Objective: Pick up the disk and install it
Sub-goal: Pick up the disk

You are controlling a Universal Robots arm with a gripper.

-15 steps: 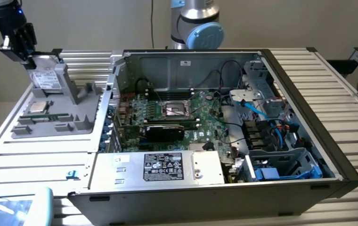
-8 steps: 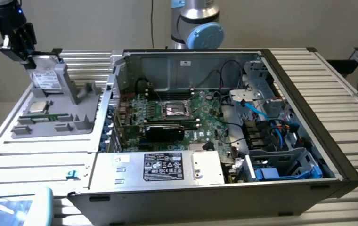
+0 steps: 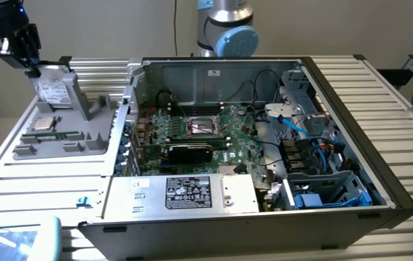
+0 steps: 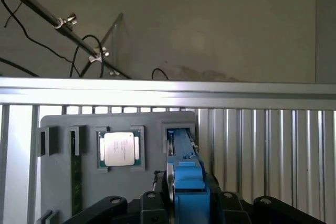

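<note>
The disk (image 3: 52,91), a silver-grey drive with a white label in a blue carrier, stands upright on edge at the back of the grey parts tray (image 3: 61,142), at the exterior view's left. My gripper (image 3: 34,66) sits on the disk's top edge, shut on it. In the wrist view the blue carrier of the disk (image 4: 185,171) runs edge-on between my black fingers (image 4: 151,203), and its far end reaches the tray's slot (image 4: 178,129). I cannot tell whether the disk is lifted clear of the slot.
A square CPU chip (image 3: 43,123) (image 4: 119,149) and a memory stick (image 4: 76,182) lie in the tray. The open computer case (image 3: 351,136) fills the middle, with motherboard (image 3: 199,130), a silver box with black label (image 3: 188,193) and a blue drive bay (image 3: 323,190).
</note>
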